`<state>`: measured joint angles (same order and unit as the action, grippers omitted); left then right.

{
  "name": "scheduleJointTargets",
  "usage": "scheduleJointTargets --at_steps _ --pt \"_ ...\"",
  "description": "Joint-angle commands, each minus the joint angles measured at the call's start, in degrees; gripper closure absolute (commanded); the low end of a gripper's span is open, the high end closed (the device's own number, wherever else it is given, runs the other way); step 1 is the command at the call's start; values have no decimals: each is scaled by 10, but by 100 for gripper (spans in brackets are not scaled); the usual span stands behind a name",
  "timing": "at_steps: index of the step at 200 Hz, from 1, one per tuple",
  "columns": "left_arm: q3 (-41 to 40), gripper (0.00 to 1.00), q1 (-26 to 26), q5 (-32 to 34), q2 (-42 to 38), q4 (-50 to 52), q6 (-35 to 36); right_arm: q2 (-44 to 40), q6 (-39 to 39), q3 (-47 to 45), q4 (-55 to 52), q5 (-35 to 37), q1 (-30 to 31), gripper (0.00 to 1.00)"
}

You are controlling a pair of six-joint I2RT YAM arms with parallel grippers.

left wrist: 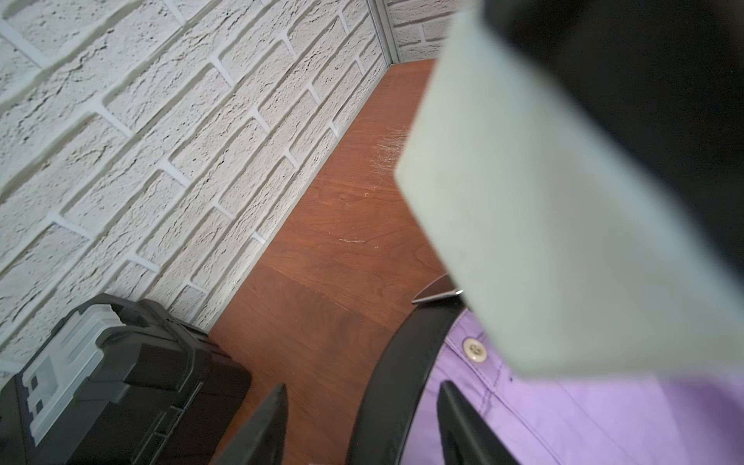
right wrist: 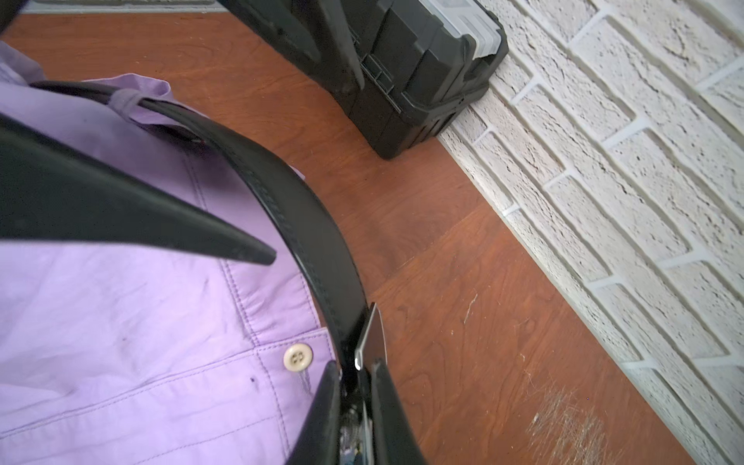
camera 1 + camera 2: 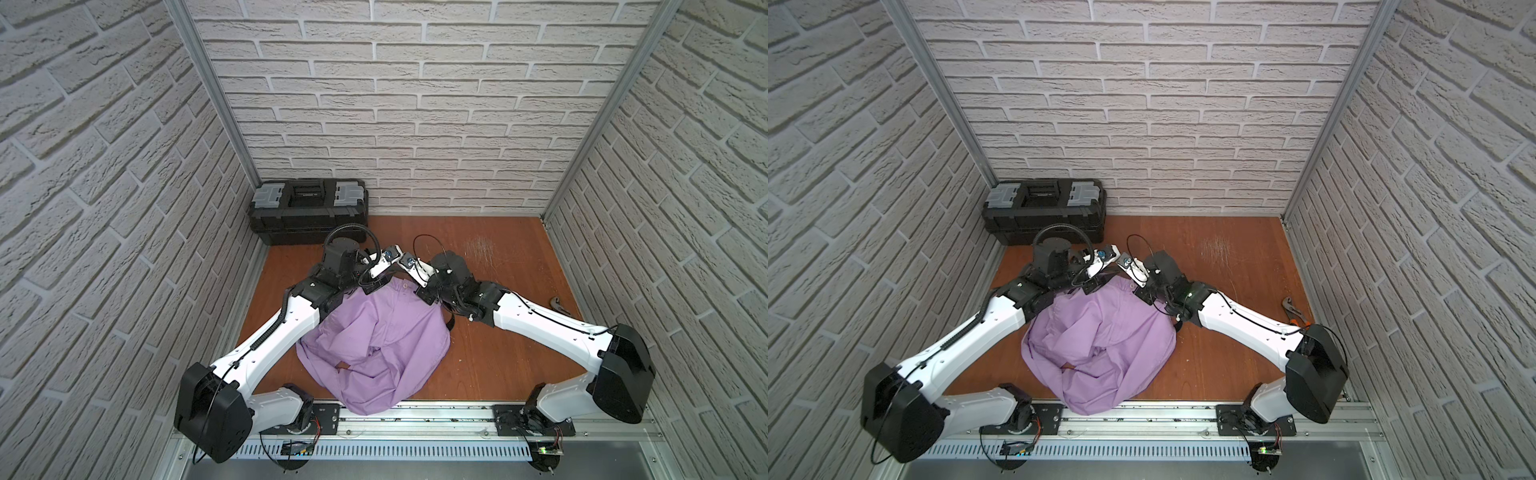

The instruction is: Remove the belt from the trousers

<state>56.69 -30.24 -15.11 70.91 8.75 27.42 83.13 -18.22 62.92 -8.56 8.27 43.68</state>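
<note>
Right tool: jaws pinched narrow on the belt, gripping the strap just behind the buckle, over the back half of the desk.
Left tool: jaws apart, one finger on either side of the strap, which runs between them; whether either finger touches it cannot be told. It sits just beside the right tool.
Belt: black, stitched along both edges; it curves from the buckle along the waistband and passes through a lilac belt loop.
Buckle: shiny silver, standing on edge above bare desk just past the right tool's fingertips.
Trousers: lilac, crumpled in a heap from mid-desk to the front edge, waistband toward the back edge beneath both tools; a pale button lies near the buckle.
Toolbox: black with grey latches, in the back-left corner against the wall.
Pliers: near the right edge, well apart from the trousers.
</note>
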Motion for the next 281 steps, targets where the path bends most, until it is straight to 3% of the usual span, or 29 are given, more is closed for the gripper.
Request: scheduleJointTargets --at_steps 1,24,70,140,180,219,244,281 --pt "-10 42 -9 -8 18 -2 41 -29 -1 -5 65 -20 15 97" --pt "-46 40 8 -44 -6 -49 22 -32 5 -15 71 -18 12 97" --pt "-57 41 56 -100 -36 -52 21 -35 16 -15 66 -31 5 97" --pt "-36 43 -1 -1 -3 -3 154 -38 24 -9 59 -38 3 97" --pt "-28 60 -30 49 36 -47 158 -38 24 -10 59 -36 3 97" --pt "-29 100 -32 63 44 -85 115 -36 19 -14 53 -31 3 97" --pt "-34 100 -17 85 29 -115 70 -36 14 -23 56 -22 2 97" --pt "-66 100 47 55 -15 -188 -39 -38 17 -44 66 -16 -2 97"
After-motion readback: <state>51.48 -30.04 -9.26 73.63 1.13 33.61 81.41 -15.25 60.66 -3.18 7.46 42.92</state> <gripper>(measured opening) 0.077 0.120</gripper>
